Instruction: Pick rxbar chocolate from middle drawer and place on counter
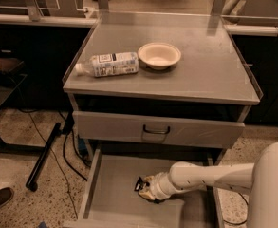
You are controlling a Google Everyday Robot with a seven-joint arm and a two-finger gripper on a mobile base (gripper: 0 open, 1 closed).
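The middle drawer (115, 184) is pulled open at the bottom of the view, a shallow grey metal tray. The rxbar chocolate (140, 185), a small black wrapper, is held just above the drawer floor near its middle. My gripper (147, 190) reaches in from the right on a white arm and is closed on the bar, covering its right part. The counter (200, 75) is the broad grey top above.
A clear white-labelled plastic bottle (111, 64) lies on its side on the counter's left. A cream bowl (159, 55) stands beside it. A closed drawer with a dark wire handle (156, 130) is above the open one. A black pole (42, 156) leans at the left.
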